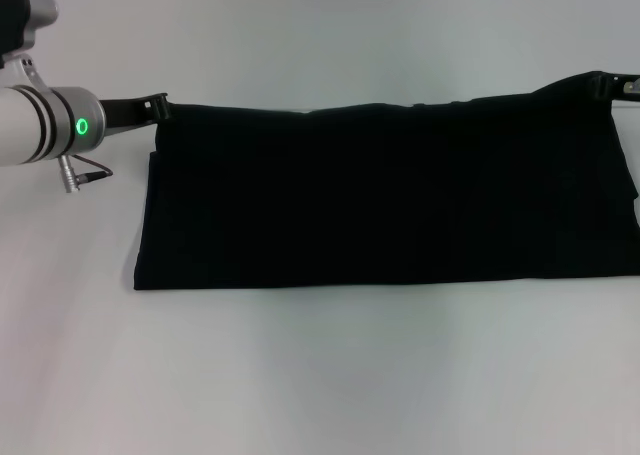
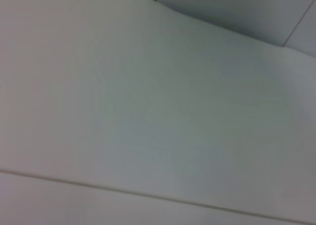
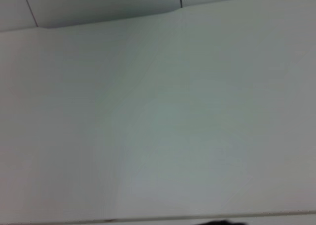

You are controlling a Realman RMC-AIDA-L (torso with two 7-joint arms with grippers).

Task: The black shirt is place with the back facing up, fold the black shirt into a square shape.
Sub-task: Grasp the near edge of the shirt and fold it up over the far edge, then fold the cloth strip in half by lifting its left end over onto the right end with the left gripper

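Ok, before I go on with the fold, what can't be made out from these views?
- Black shirt: its right end is cut off by the head view's edge; any layers blend into plain black.
- Left gripper and right gripper: at the shirt's far corners in the head view, fingertips lost against the cloth.
- Both wrist views: only the white table, no shirt or fingers.

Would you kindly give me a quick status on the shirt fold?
Left gripper and right gripper at the far corners of the black shirt. Shirt lies as a long band on the white table. Nothing in the way.
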